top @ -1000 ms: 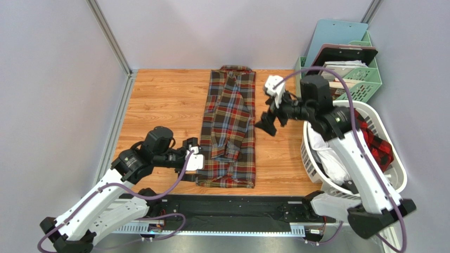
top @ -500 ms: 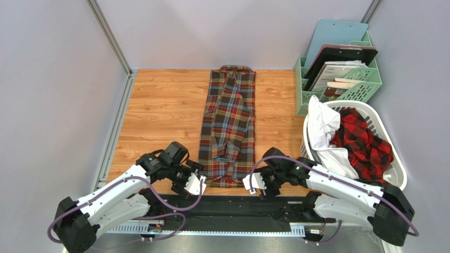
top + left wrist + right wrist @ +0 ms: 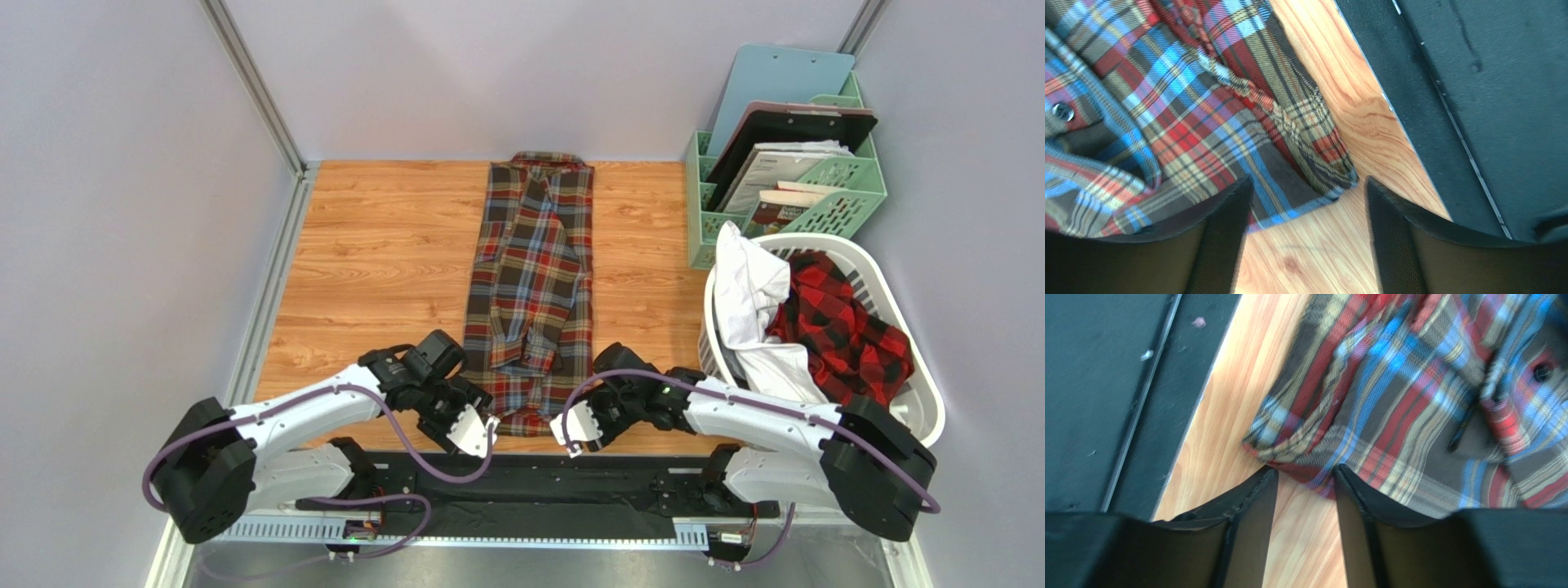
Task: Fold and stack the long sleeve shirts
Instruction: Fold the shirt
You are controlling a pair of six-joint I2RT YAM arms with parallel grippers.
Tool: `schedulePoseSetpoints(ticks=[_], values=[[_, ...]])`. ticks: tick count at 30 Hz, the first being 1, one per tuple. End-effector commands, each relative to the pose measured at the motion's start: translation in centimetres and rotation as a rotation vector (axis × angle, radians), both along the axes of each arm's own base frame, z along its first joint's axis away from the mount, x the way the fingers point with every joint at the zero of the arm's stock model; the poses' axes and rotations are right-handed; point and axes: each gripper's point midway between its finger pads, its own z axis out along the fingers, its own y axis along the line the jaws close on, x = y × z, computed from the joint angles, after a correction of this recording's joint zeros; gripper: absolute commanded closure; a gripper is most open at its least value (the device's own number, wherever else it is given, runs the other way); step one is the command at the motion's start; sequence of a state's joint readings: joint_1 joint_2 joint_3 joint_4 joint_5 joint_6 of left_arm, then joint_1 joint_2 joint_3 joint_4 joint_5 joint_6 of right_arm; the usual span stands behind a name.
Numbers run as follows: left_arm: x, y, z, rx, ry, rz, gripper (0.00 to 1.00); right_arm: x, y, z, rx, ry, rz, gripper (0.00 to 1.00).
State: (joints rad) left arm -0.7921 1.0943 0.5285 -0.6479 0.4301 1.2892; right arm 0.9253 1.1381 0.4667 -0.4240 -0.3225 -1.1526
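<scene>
Tartan shirt (image 3: 530, 282), checked shirt (image 3: 849, 328): two.

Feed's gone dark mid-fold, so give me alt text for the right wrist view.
The right gripper, jaws apart, points at the hem corner of the tartan shirt lying on the wooden table. A black mat lies to the left.

1. Tartan shirt (image 3: 530, 294): dark brown-olive ground crossed by red, blue and pale tan lines (its buttons look dark in the wrist views).
2. Check shirt (image 3: 846, 325): red and black.
3. Garment (image 3: 742, 288) beside it: plain white.
4. Basket (image 3: 935, 417): white.
5. Desk (image 3: 380, 257): orange-brown wood grain, with a black strip (image 3: 540, 480) along its near edge.
6. Organiser (image 3: 846, 208) at the far right corner: mint green.
</scene>
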Motion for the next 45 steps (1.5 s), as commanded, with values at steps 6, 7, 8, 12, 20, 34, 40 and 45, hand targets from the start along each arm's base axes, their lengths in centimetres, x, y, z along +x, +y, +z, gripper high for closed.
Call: schedulePoseSetpoints(ticks=[6, 7, 8, 12, 20, 34, 40, 45], values=[[2.0, -1.3, -1.7, 0.027, -0.023, 0.011, 0.76, 1.7, 1.6, -0.8, 0.013, -0.063, 0.021, 0.7], [2.4, -1.6, -1.6, 0.022, -0.028, 0.025, 0.86, 1.9, 1.7, -0.8, 0.015, -0.06, 0.011, 0.81], [2.6, -1.8, -1.4, 0.015, -0.032, 0.038, 0.94, 1.7, 1.8, -0.6, 0.019, -0.05, 0.008, 0.87], [1.1, -2.1, 0.3, -0.016, 0.018, 0.011, 1.0, 0.2, 2.4, 1.1, 0.039, -0.028, -0.001, 1.0], [-7.0, -1.8, 6.0, -0.13, 0.115, -0.099, 1.0, -5.8, 1.8, 5.5, 0.101, 0.037, 0.027, 1.0], [-4.5, -2.5, 11.0, -0.208, 0.099, 0.03, 1.0, -3.5, 2.4, 12.5, 0.23, -0.008, -0.146, 1.0], [2.0, -4.7, 14.9, -0.276, 0.117, 0.141, 1.0, 3.5, 2.5, 15.6, 0.269, -0.044, -0.259, 1.0], [11.8, -5.9, 18.6, -0.343, 0.104, 0.271, 1.0, 12.4, 2.7, 16.5, 0.274, -0.065, -0.337, 1.0]])
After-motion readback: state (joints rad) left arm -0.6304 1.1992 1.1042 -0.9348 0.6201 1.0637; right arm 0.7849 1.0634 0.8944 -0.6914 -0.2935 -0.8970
